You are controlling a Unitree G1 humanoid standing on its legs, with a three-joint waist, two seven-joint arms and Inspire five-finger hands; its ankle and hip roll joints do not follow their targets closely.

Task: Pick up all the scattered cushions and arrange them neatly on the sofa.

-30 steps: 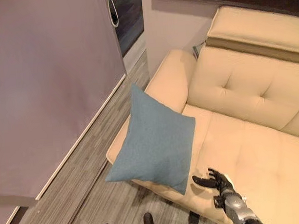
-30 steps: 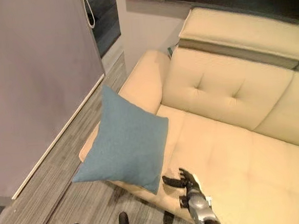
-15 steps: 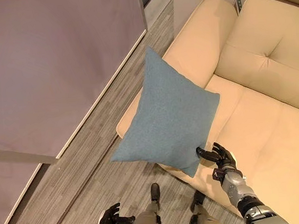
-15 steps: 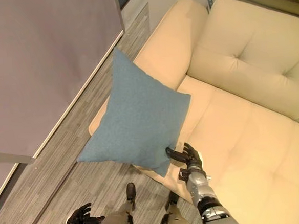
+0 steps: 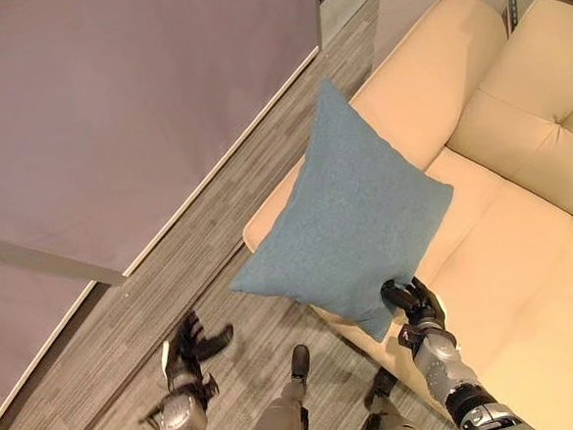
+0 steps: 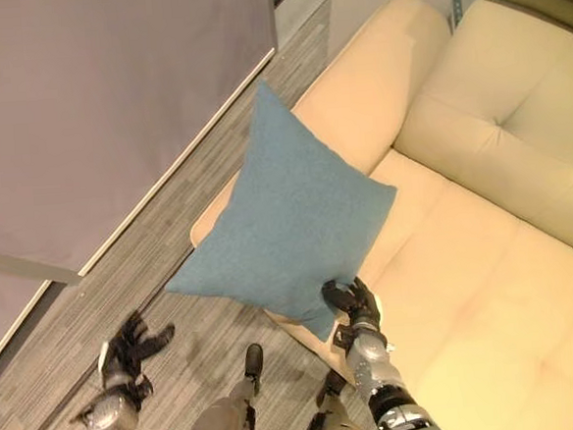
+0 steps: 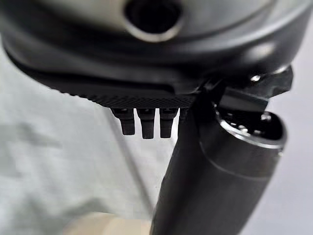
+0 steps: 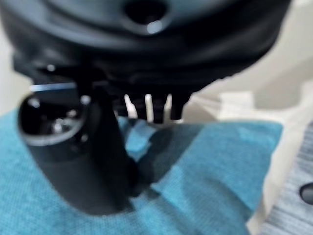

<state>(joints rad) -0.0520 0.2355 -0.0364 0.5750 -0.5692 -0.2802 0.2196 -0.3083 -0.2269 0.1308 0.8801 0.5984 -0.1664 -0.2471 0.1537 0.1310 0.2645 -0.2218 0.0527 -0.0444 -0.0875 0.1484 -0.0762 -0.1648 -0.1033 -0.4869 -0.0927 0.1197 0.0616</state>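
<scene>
A blue square cushion (image 5: pixel 350 215) stands tilted over the front left corner of the cream sofa (image 5: pixel 526 257), one corner pointing up along the armrest (image 5: pixel 424 77). My right hand (image 5: pixel 414 304) is at the cushion's lowest corner, still open. In the right wrist view the thumb (image 8: pixel 93 161) presses into the blue cloth (image 8: pixel 210 161) while the fingers stay open. My left hand (image 5: pixel 192 345) hovers over the floor to the cushion's left, open with fingers spread and holding nothing.
A large grey panel (image 5: pixel 112 109) stands at the left, with a strip of grey wood-look floor (image 5: pixel 202 270) between it and the sofa. The sofa's seat and tufted backrest (image 5: pixel 544 99) stretch away to the right.
The camera has shifted, so the whole scene sits differently. My right hand is still open at the cushion's lower corner. My left hand has risen higher above the floor.
</scene>
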